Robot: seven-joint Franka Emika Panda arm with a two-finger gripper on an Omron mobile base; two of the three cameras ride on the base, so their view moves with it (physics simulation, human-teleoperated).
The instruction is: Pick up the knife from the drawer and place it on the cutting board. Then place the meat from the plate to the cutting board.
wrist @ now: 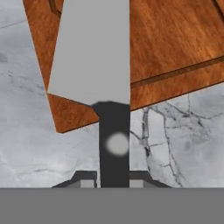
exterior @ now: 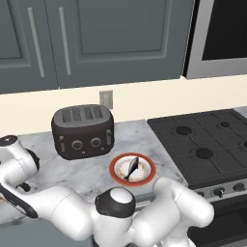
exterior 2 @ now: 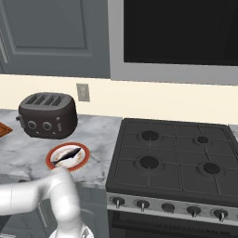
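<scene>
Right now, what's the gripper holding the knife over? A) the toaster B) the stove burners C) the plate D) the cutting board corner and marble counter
D: in the hand view the gripper is shut on the knife by its black handle, the broad blade lying over a corner of the cutting board, the handle over the marble counter.

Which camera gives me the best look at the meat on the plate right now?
The left base view: the meat lies in full sight on the plate, near the toaster. The right base view shows it too, close to the arm.
</scene>
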